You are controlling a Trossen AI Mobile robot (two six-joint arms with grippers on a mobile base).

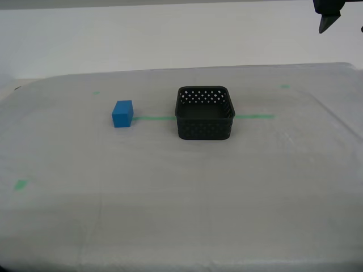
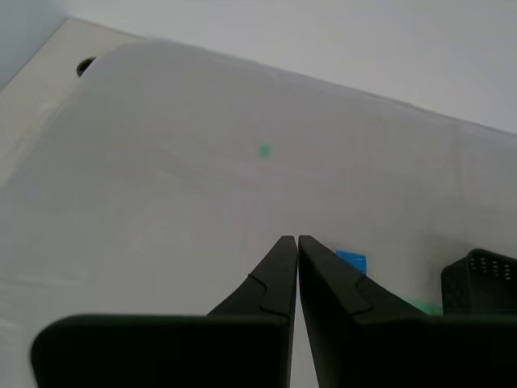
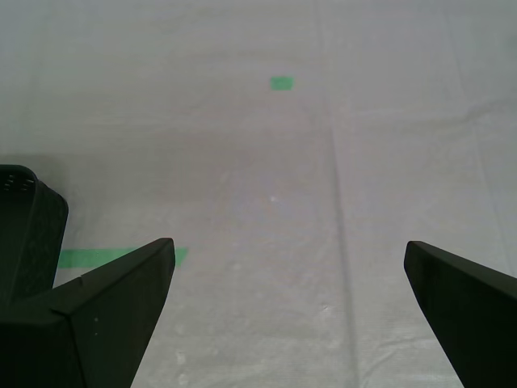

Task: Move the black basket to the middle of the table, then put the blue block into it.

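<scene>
The blue block [image 1: 122, 113] sits on the green tape line, just left of the black basket [image 1: 205, 112] (already mid-table): spread my second gripper [image 2: 297, 240], now pressed together, while my first gripper [image 3: 289, 250] hangs wide apart.

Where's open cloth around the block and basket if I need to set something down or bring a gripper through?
Most of the table is bare: the whole near half in front of the blue block and the black basket, plus the strip behind them. Both ends are bare too. The tightest spot is the gap between block and basket along the green tape line. They stand apart.
</scene>
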